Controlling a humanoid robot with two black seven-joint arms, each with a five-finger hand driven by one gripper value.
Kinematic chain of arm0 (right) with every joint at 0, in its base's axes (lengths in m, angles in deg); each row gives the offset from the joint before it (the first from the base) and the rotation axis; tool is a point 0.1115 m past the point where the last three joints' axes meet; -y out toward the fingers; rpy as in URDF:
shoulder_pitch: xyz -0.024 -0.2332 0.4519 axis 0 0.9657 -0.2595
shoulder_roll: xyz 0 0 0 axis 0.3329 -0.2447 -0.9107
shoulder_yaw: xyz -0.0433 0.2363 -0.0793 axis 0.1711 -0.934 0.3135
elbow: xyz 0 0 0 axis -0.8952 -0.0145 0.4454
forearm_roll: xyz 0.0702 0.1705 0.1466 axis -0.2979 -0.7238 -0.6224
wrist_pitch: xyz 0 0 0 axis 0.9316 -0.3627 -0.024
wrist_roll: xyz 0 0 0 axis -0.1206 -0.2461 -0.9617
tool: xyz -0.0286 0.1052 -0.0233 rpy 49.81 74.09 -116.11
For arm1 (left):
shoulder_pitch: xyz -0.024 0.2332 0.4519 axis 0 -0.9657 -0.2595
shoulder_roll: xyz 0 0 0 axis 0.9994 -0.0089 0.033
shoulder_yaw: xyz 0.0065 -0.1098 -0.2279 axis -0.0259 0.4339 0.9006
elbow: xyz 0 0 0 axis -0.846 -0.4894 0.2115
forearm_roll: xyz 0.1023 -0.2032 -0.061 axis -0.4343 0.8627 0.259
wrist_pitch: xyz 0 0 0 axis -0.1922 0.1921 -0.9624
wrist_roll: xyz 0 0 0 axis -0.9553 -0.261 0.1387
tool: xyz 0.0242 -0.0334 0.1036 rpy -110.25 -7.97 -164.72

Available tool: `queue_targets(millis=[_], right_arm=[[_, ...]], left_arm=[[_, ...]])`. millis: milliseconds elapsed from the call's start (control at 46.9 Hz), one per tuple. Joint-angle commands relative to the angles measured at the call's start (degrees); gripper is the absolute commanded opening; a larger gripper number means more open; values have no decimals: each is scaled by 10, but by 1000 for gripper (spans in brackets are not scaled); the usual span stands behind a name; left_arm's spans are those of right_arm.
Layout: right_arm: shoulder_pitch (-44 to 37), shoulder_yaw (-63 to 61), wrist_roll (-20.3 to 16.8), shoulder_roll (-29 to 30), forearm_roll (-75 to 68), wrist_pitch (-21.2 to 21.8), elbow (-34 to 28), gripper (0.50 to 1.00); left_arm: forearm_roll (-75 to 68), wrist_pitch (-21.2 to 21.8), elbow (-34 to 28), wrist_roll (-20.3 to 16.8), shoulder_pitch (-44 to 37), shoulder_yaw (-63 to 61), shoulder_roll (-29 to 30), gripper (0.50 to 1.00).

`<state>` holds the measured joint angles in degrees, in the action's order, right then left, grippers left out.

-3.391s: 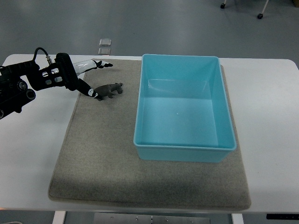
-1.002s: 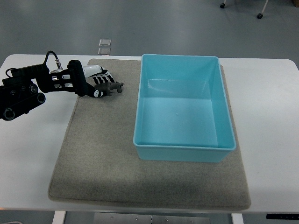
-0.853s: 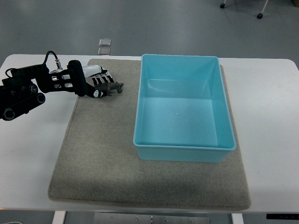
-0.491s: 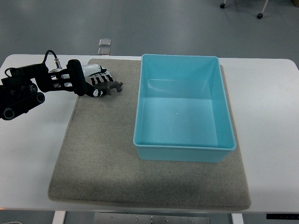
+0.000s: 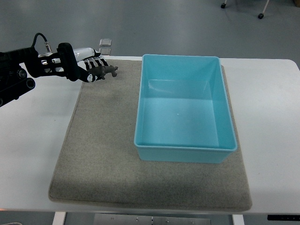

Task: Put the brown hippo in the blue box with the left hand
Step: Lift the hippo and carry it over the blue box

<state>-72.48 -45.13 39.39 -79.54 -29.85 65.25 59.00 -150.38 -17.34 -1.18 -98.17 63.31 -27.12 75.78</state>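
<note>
The left hand (image 5: 91, 69), black & white w/ striped fingers, is at the upper left of the frame. Its fingers are curled tight around the small brown toy hippo (image 5: 104, 71). The hippo looks lifted off the grey felt mat (image 5: 103, 154), above the mat's upper left corner; its head pokes out toward the right. The big light-blue plastic box (image 5: 185, 108) sits in the middle of the frame, well apart from the hippo, w/ nothing inside. So the grab seems done. Left to do: carry the hippo right, over the box, & let go. The white worktop (image 5: 269, 117) holds the mat. No right hand shows.
</note>
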Motion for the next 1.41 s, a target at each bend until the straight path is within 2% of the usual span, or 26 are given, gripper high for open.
queue_targets(millis=[0,192,512,597,725,896,1152,1237,1386], right_arm=[[0,0,0,0,0,0,0,936],[0,0,0,0,0,0,0,936],[0,0,0,0,0,0,0,936],[0,0,1,0,0,0,0,936],[0,0,1,0,0,0,0,936],[0,0,0,0,0,0,0,936],[0,0,0,0,0,0,0,936],[0,0,0,0,0,0,0,936],[0,0,0,0,0,0,0,936]], left_arm=[[4,-25,12,0,22,1,20,500],[9,-62,35,0,76,2,30,500],[1,-83,137,4,123,2,16,500],[-5,-83,136,17,124,2,-29,500],[-25,-79,130,36,123,2,-67,500],[-90,-73,108,38,108,2,-119,500],[-90,-69,76,38,90,2,-170,500],[-90,-58,72,38,86,2,-177,500],[-90,-12,72,38,71,1,-184,500]])
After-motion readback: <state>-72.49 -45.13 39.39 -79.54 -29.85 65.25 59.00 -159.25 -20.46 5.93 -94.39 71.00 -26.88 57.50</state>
